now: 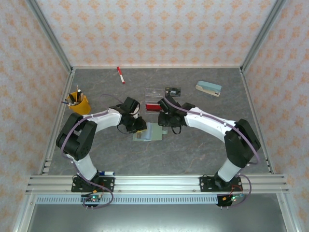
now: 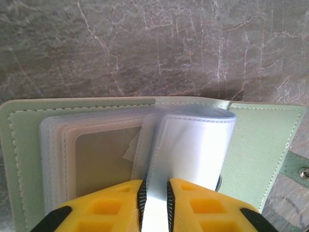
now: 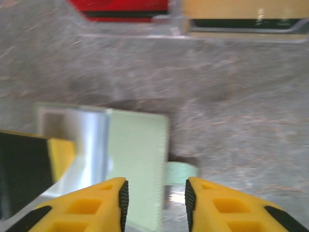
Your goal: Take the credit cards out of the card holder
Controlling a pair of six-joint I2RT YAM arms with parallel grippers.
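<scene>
Holder (image 1: pixel 153 131) lies open mid-desk. Left tool (image 2: pixel 154 191) is closing on its clear sleeve (image 2: pixel 193 145). Right tool (image 3: pixel 157 203), spread and empty, hovers over its right edge. Red card (image 3: pixel 120 6) and gold card (image 3: pixel 236 8) lie out on the far side, so probably only a pocket check is left.

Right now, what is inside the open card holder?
Clear sleeves, one curled up at the left claw. A tan patch shows through the stack; whether it is a card is unclear. The sleeves cover the holder beneath.
</scene>
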